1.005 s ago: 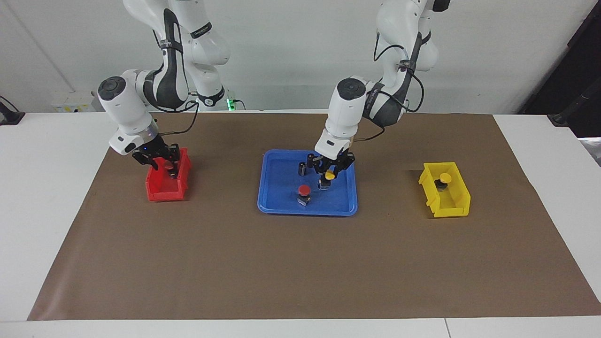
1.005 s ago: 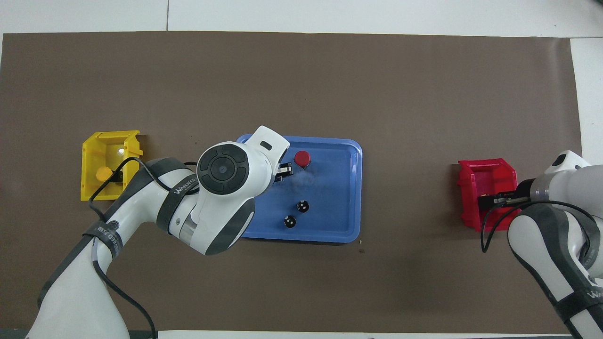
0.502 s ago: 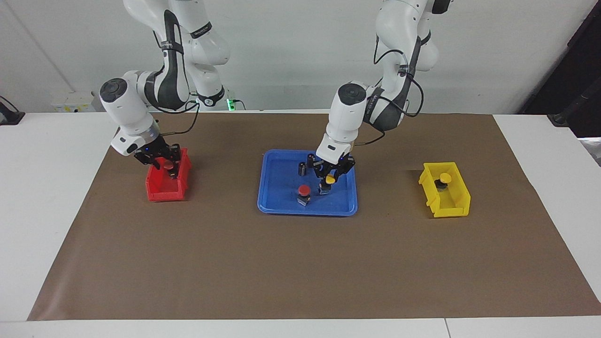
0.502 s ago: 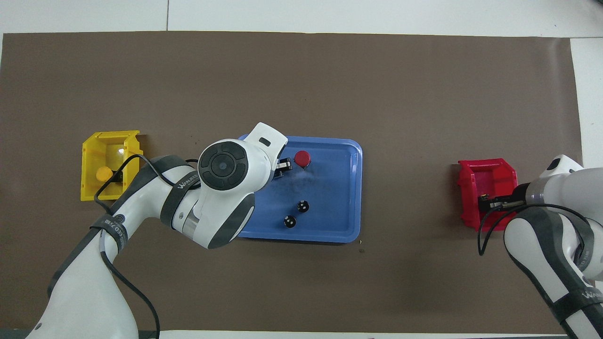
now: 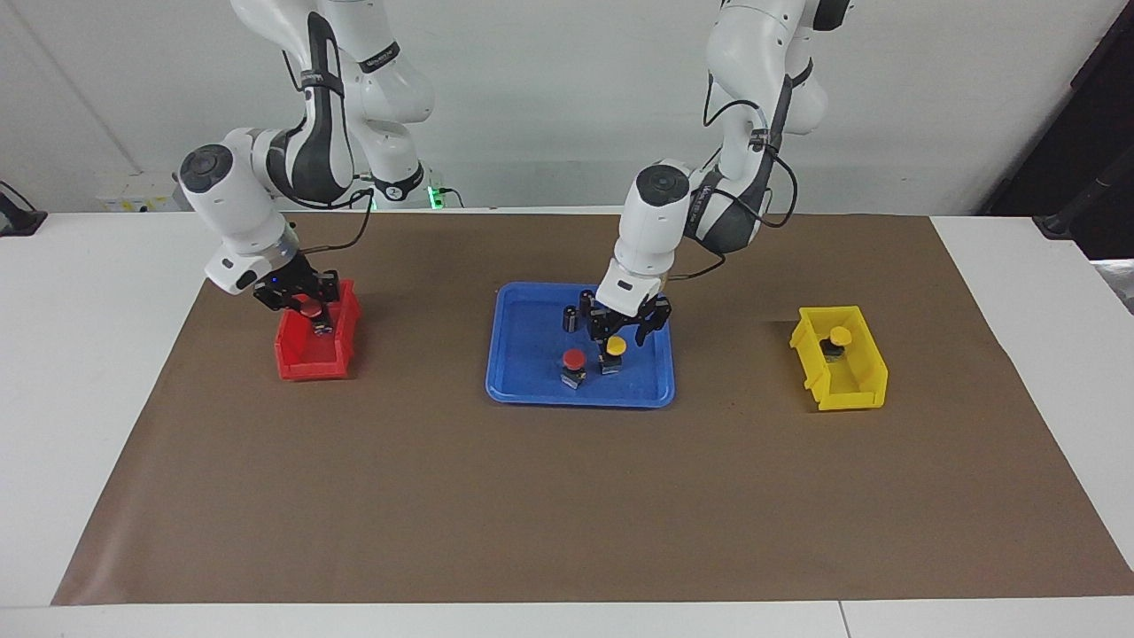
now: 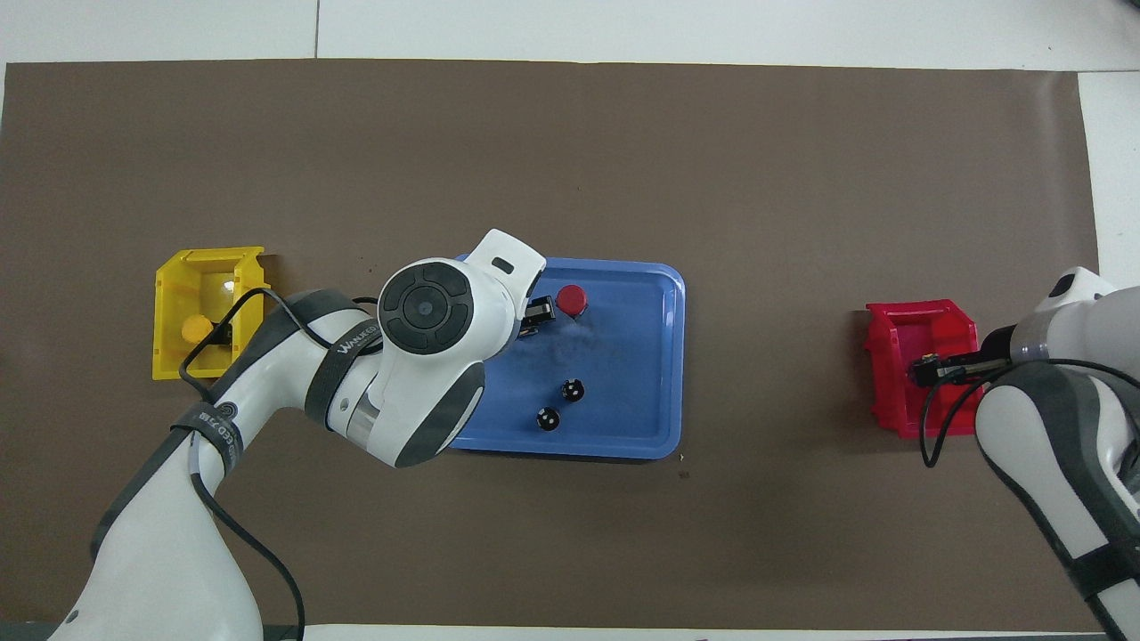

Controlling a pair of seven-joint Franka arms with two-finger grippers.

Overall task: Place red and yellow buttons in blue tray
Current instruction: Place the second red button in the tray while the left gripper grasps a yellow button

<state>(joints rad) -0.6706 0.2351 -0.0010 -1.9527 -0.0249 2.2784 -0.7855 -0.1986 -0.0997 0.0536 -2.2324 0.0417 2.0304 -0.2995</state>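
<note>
Left claw [image 5: 617, 334] hangs spread just over the yellow button [image 5: 616, 347] standing in the blue tray [image 5: 523, 390], beside a red button [image 5: 574, 359]. Right claw [image 5: 310, 312], over the red bin [image 5: 306, 363], clamps another red button [image 5: 311, 309]. A last yellow button [image 5: 839, 337] sits in the yellow bin [image 5: 855, 394].

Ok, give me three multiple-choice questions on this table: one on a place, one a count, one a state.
1. The yellow button outside the blue tray sits: A in the yellow bin; B in a gripper; C on the brown paper.
2. Capped buttons in the tray: A one; B two; C four.
3. The right gripper has its jaws: A open over the tray; B shut on a red button at the red bin; C open over the yellow bin.
Answers: A, its cap shows inside the bin; B, one red cap, one yellow cap; B, they pinch it.
</note>
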